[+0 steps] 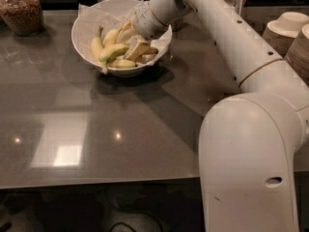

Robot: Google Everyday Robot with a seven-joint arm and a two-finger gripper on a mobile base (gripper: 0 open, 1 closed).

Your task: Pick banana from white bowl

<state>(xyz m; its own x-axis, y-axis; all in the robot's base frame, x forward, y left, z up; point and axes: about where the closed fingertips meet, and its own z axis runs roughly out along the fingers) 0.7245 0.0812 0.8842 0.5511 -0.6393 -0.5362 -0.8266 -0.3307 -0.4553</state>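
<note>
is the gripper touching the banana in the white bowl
Cannot tell. In the camera view the gripper is down in the white bowl, overlapping the right end of the banana, but no contact or gap shows plainly.

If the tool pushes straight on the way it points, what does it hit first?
The tool, low inside the bowl, points down-left; it would probably meet the banana first, if not already touching. Depth is unclear.
</note>
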